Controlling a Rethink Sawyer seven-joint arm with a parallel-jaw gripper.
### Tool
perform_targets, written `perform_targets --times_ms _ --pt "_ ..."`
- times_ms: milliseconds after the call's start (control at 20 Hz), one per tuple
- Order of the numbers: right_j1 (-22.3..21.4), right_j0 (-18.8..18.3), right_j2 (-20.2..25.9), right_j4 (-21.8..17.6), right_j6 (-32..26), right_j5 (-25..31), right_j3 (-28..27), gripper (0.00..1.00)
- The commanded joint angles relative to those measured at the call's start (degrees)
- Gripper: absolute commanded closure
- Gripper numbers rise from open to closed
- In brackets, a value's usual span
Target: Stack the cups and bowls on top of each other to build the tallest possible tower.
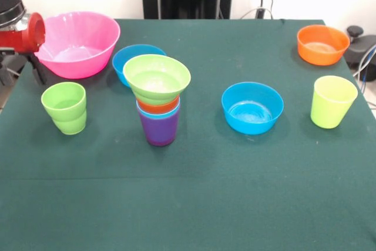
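Tower point(157, 101) upright just left of the table's point(194, 198) middle: purple cup point(159, 130) as base, light blue rim and orange cup nested above, green bowl point(156, 77) on top. One blue bowl point(134, 58) just behind it, another point(252, 107) to its right. Stepped green cup point(64, 107) toward the left edge; pink bowl point(77, 43) at the far left corner. Yellow-green cup point(332, 101) near the right edge, orange bowl point(322, 44) at the far right corner. Red arm part point(23, 34) beside the pink bowl; claw state: cannot tell.

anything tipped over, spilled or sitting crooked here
Nothing is tipped or spilled. The only slight oddity is the green bowl topping the tower: it flares well beyond the cups beneath and seems to sit a little off level. Everything else stands upright.
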Motion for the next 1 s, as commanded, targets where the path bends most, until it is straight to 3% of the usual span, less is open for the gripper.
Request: perform_targets --times_ms 50,1000 --pt "3.0 0.4 -0.6 -5.4 -14.3 -6.0 7.2 0.0" --pt "4.1 -0.5 -2.6 -9.4 -11.0 -15.2 11.8 0.0"
